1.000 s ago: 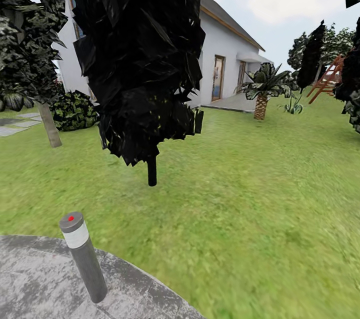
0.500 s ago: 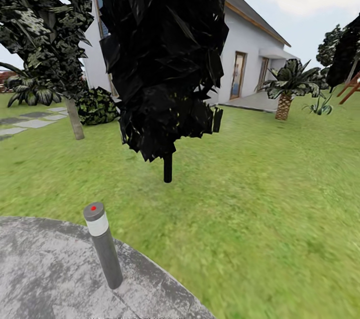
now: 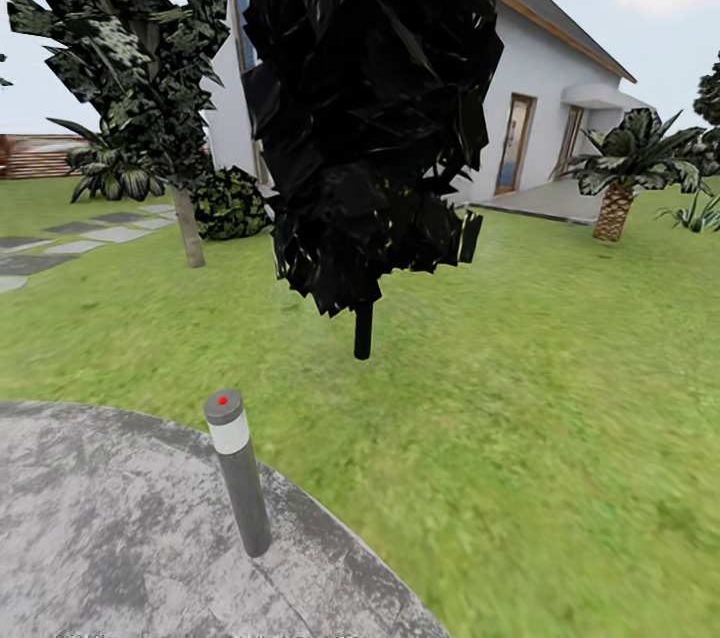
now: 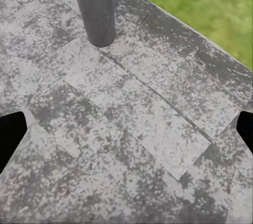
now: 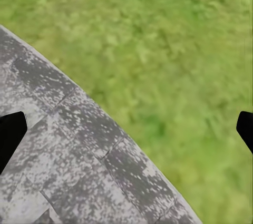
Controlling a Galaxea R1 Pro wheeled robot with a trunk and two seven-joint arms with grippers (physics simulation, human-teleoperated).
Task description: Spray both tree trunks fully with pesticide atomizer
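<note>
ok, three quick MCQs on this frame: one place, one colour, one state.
1. The grey bollard stands on:
A) grass
B) round stone paving
C) the house step

2. The dot on the bollard's cap is:
A) red
B) green
C) white

3. The left gripper is:
A) shut on the bollard
B) open, holding nothing
C) shut on a sprayer

Key: 1 B, the bollard's foot sits on the round stone paving, short of the grass. 2 A, the dot reads red in the head view. 3 B, its tips sit wide apart over bare paving.
</note>
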